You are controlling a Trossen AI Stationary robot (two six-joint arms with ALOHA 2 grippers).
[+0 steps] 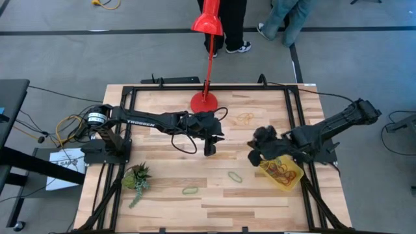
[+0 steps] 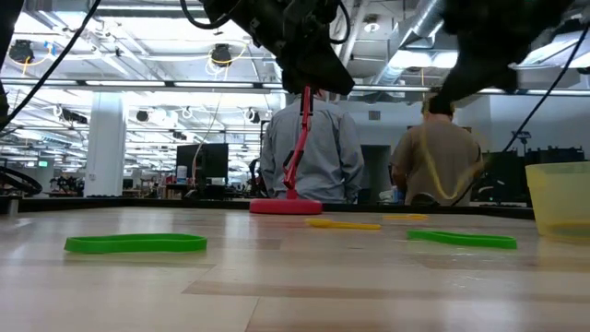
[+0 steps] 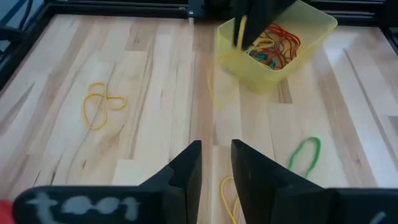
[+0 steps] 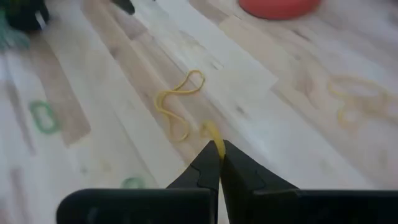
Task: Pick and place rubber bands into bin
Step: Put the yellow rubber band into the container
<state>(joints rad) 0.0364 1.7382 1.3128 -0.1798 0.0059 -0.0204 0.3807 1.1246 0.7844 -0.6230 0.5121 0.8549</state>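
From above, the left claw (image 1: 209,151) hangs over the middle of the desk (image 1: 169,195), just in front of the red lamp base (image 1: 205,102), while the right claw (image 1: 255,156) sits at the far-left edge of the yellow bin (image 1: 284,172), which lies at the desk's right side just inside the black frame rail and holds a tangle of red and orange bands. Loose rubber bands lie in the open: a yellow cluster (image 1: 245,118) right of the lamp base, a green loop (image 1: 234,176) and another green band (image 1: 190,190) toward the front, with bare wood around them; a small green plant (image 1: 136,179) sits near the left edge. At desk height, a green band (image 2: 135,243) lies flat at the front left, a second green one (image 2: 461,239) to the right, the bin's wall (image 2: 558,198) at the far right edge, and two people stand behind the lamp. The left wrist view shows its claw (image 3: 216,163) with fingers slightly parted and nothing between them, a yellow band (image 3: 101,104) and a green band (image 3: 305,155) well apart on the wood. The right wrist view shows its claw (image 4: 218,154) pinched on a yellow rubber band (image 4: 213,132) above another yellow loop (image 4: 179,99).
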